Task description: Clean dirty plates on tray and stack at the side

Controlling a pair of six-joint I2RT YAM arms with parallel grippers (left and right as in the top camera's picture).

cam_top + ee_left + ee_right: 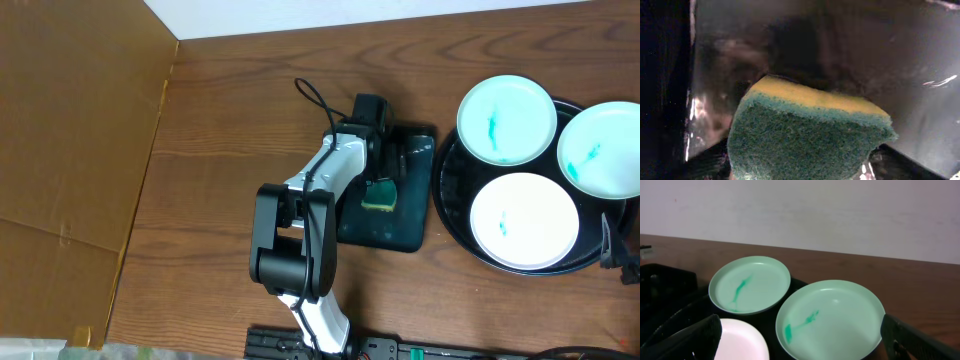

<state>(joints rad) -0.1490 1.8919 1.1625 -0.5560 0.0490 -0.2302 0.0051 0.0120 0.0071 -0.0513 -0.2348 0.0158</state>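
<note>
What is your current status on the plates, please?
Left gripper at the sponge on the small tray, grip unclear. Right gripper open, empty. Three dirty plates on the round tray, all smeared. Nothing blocking them.

No readable text, labels or numbers anywhere.

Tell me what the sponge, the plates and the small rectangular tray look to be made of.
The sponge is yellow foam backed by a coarse, fibrous green scouring layer, matte. The plates are smooth, slightly glossy and thin-rimmed, probably plastic or melamine, though ceramic cannot be excluded. The small rectangular tray is black and shiny with blurred reflections, likely plastic.
</note>
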